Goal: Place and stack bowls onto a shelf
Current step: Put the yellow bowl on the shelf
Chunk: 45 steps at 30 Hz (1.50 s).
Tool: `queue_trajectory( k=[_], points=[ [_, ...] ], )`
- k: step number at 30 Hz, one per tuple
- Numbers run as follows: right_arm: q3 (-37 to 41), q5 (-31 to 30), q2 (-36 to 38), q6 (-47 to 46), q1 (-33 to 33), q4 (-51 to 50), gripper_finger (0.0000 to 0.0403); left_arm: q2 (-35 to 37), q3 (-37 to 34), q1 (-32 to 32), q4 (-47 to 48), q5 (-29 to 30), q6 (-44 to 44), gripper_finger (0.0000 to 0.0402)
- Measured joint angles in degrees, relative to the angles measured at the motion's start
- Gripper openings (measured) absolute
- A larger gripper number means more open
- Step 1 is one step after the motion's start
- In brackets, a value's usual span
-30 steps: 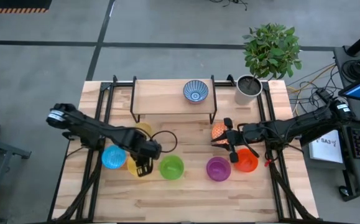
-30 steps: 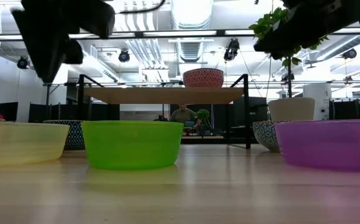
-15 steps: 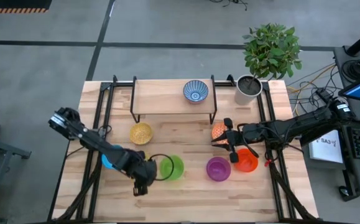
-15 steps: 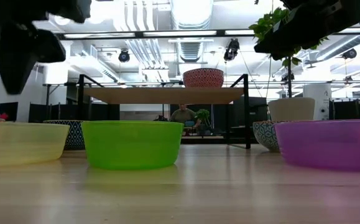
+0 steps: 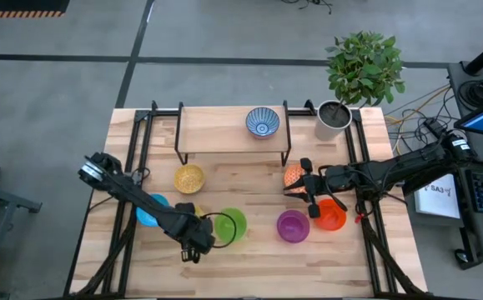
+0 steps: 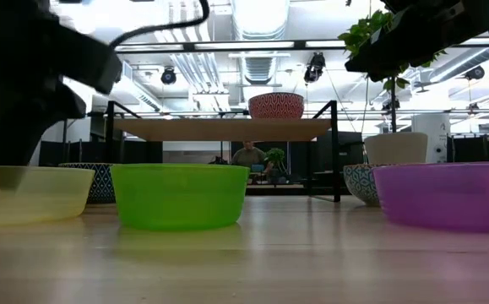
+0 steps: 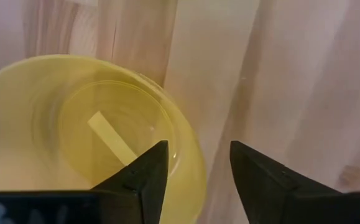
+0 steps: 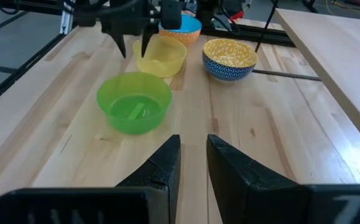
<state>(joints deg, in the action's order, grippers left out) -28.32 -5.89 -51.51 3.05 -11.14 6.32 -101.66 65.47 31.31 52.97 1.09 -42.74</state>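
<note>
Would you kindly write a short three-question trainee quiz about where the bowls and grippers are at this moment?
1. True or false: the shelf carries one bowl.
2. Which bowl is the left gripper above: (a) green, (b) yellow, (c) purple?
3. Fill in: the right gripper waits beside the ___ patterned bowl.

Key:
1. True, the blue-and-white bowl.
2. (b), the yellow bowl; fingers open over its rim.
3. Orange: the orange patterned bowl.

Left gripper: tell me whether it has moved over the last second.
Yes. In the high view the left gripper has slid toward the table's front edge, from level with the green bowl to just in front of it.
</note>
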Motion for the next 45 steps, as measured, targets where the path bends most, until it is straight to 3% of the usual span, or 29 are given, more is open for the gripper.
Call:
queue_trajectory(
  k=[8, 15, 22, 27, 31, 33, 37, 41, 45],
  points=[
    [0.00, 0.00, 0.00, -0.04, 0.00, 0.00, 0.0068, -2.18, 0.00, 0.28, 0.02, -0.09, -0.42, 0.0117],
    [0.06, 0.00, 0.00, -0.02, 0.00, -0.01, 0.0068, -0.69, 1.74, 0.65, 1.49, -2.08, -0.79, 0.0020],
    [0.28, 0.00, -0.02, 0.00, 0.00, -0.03, 0.0068, -0.09, 13.05, 0.79, 9.92, -3.17, 5.22, 0.0001],
    [0.31, 0.00, -0.02, 0.19, 0.00, -0.02, 0.0068, 0.02, 23.48, 0.32, 17.82, -1.46, 7.21, 0.0000],
    [0.37, 0.00, -0.02, 0.61, 0.00, -0.04, 0.0068, 0.04, 26.38, 0.19, 19.58, 2.64, 5.36, 0.0000],
    [0.37, 0.00, -0.02, 0.63, 0.00, -0.04, 0.0068, 0.02, 25.77, 0.68, 18.62, 5.48, 2.96, 0.0000],
    [0.39, 0.01, -0.02, 0.61, 0.02, -0.04, 0.0068, -0.59, 22.99, 1.39, 16.71, 3.87, 1.62, 0.0014],
    [0.44, 0.04, -0.02, 0.59, 0.02, -0.05, 0.0068, -0.62, 19.44, 1.33, 15.31, 3.77, -0.13, 0.0064],
    [0.61, 0.09, -0.02, 0.52, 0.00, -0.05, 0.0068, -0.62, 13.66, 1.57, 8.15, 3.75, 0.22, 0.0129]
  ],
)
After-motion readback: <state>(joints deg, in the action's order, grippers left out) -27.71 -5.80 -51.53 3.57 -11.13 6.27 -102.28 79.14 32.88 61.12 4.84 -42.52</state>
